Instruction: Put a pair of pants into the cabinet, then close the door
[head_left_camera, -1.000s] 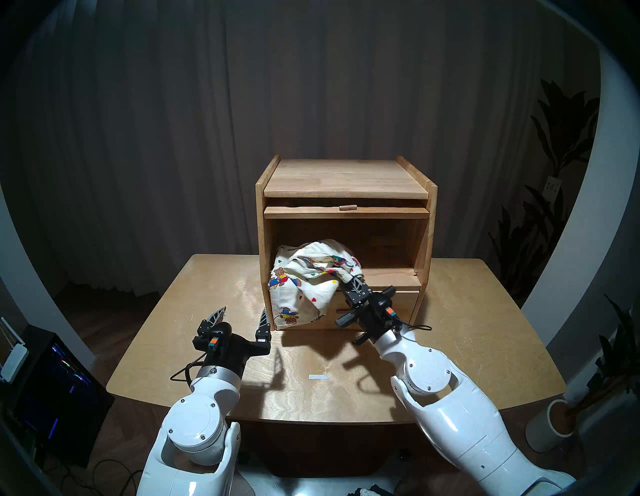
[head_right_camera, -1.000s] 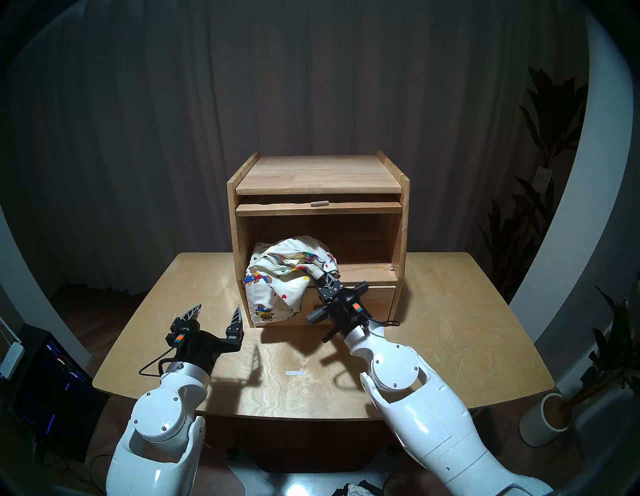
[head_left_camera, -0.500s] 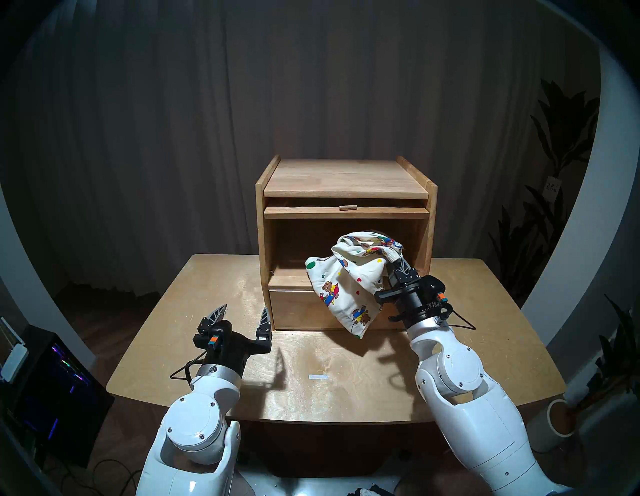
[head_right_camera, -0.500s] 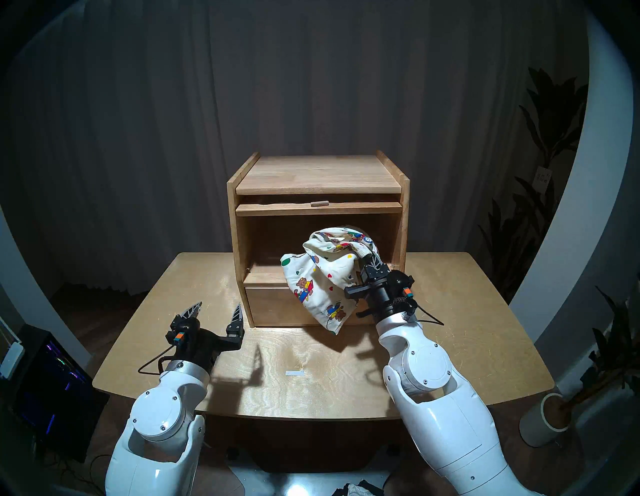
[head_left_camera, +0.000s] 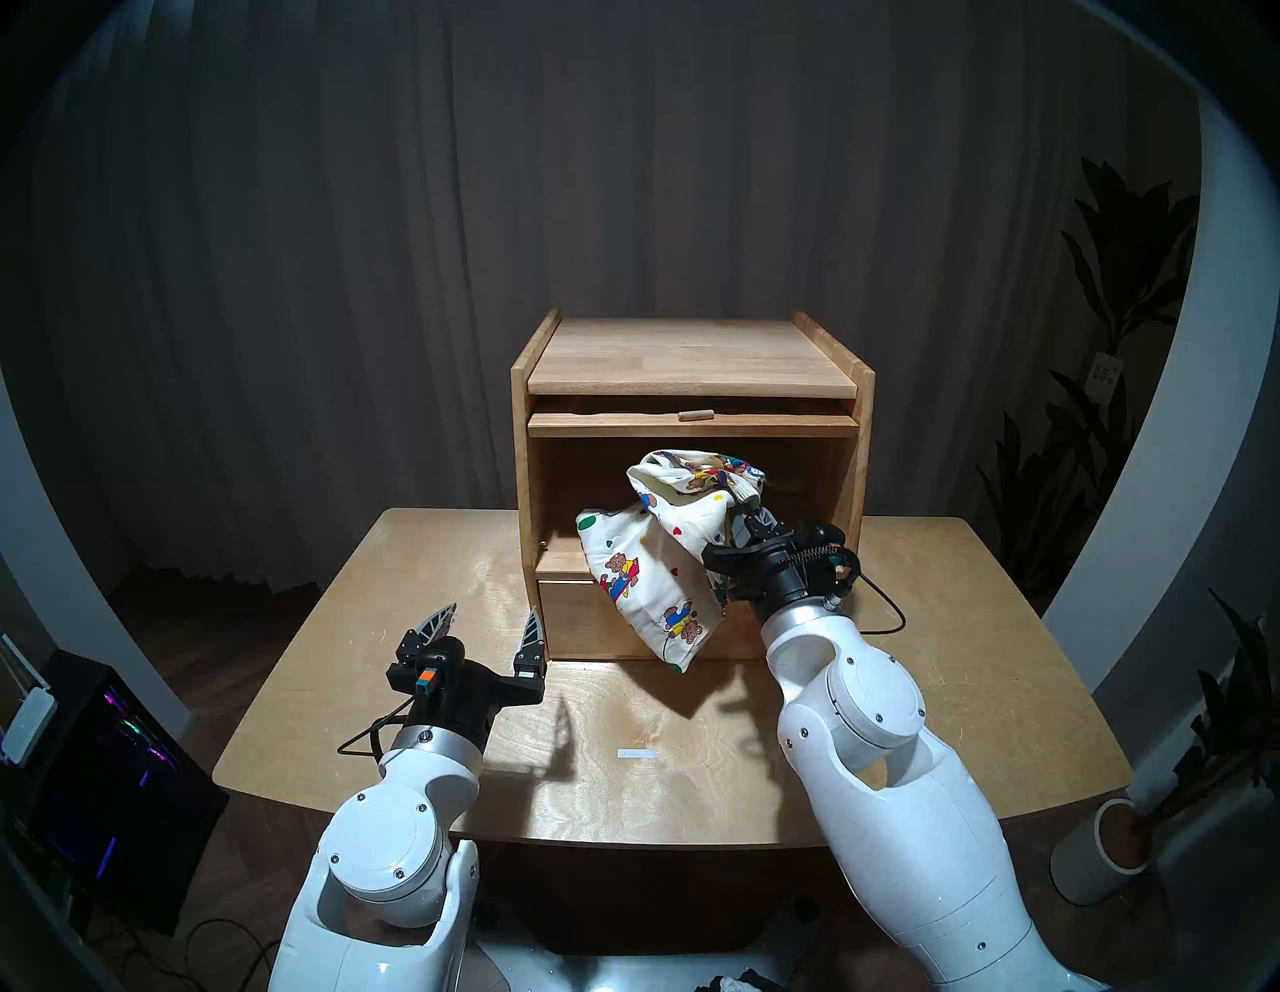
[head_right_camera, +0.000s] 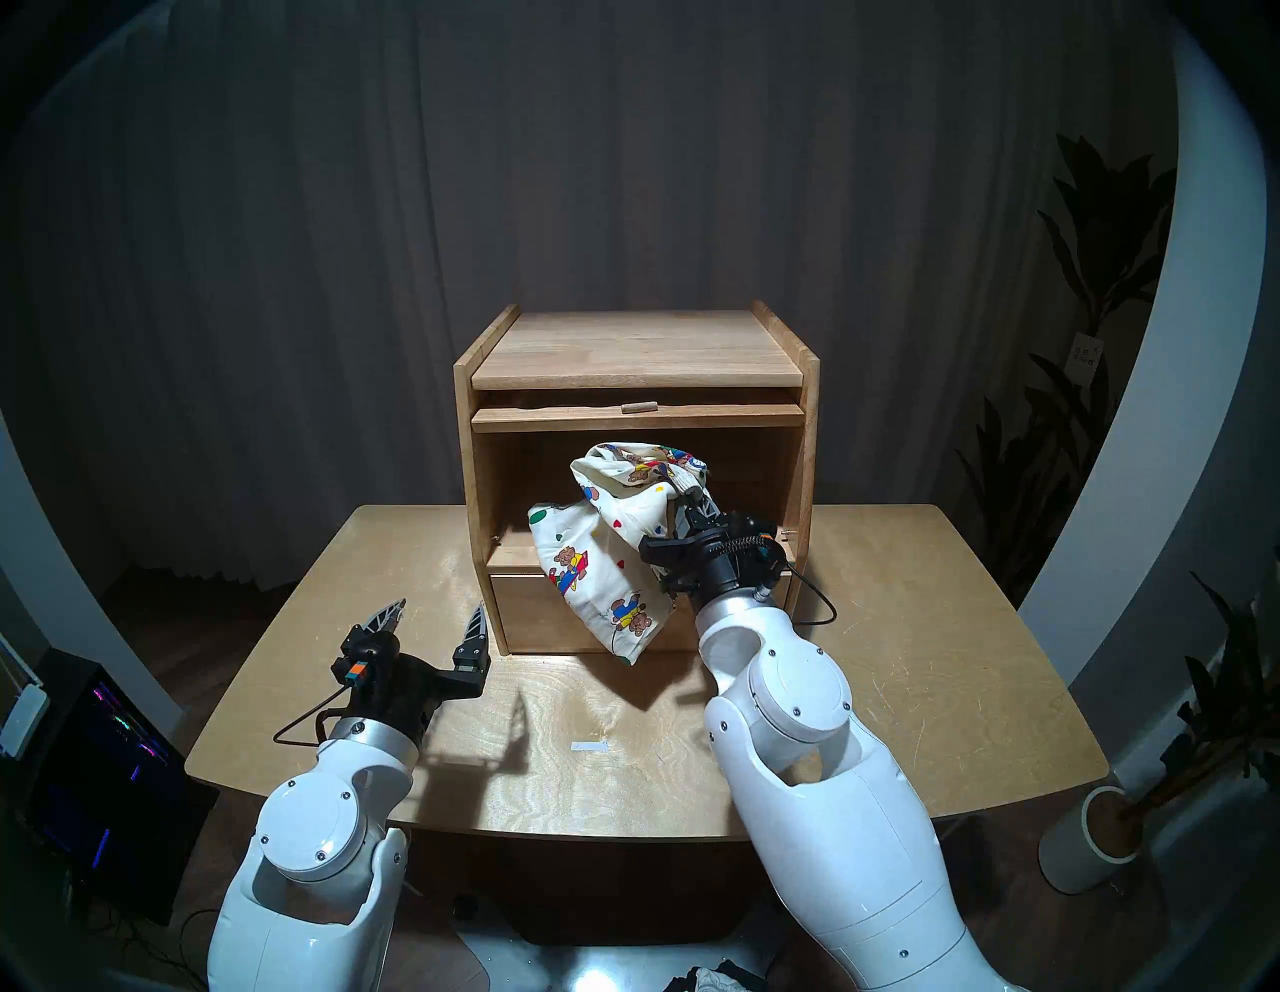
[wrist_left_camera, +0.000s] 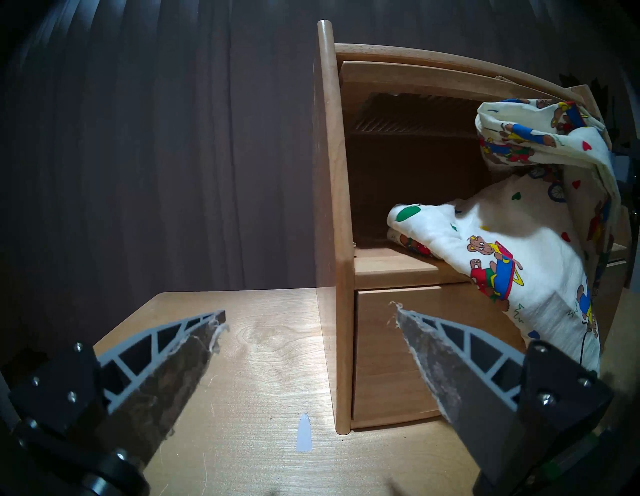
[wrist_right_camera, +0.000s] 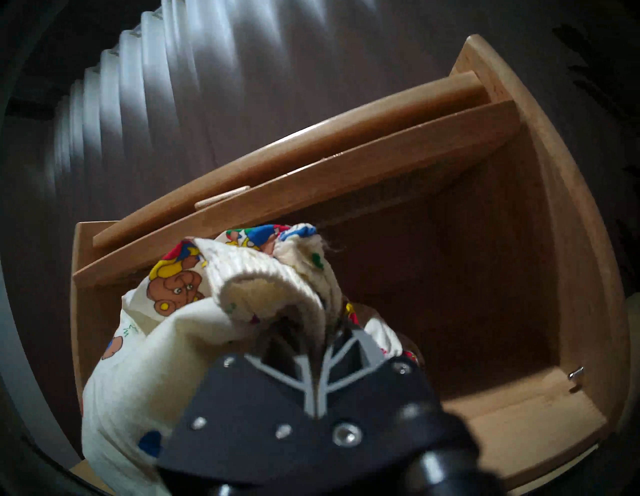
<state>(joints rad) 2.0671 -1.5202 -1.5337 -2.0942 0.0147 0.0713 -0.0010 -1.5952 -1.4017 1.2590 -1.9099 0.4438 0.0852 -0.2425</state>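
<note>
left claw (head_left_camera: 489, 618): released, fingers spread, hovering over worktop (head_left_camera: 935, 665) at about 8 o'clock from the cabinet, holding nothing
worktop: light wood, small white strip (head_left_camera: 637, 754) near centre
cabinet (head_left_camera: 692, 360): standing at 12 o'clock on worktop, upper compartment open, drawer (head_left_camera: 589, 623) below shut
door (head_left_camera: 692, 424): raised flat under the cabinet top, peg handle (head_left_camera: 695, 415) facing front
pair of pants (head_left_camera: 665, 575): hanging from right claw at the compartment mouth; one end sticks out in the air at 9 o'clock, the rest drapes down over the drawer front, clear of worktop
right claw (wrist_right_camera: 323, 341): clenched on the ribbed waistband, at 3 o'clock of the opening
</note>
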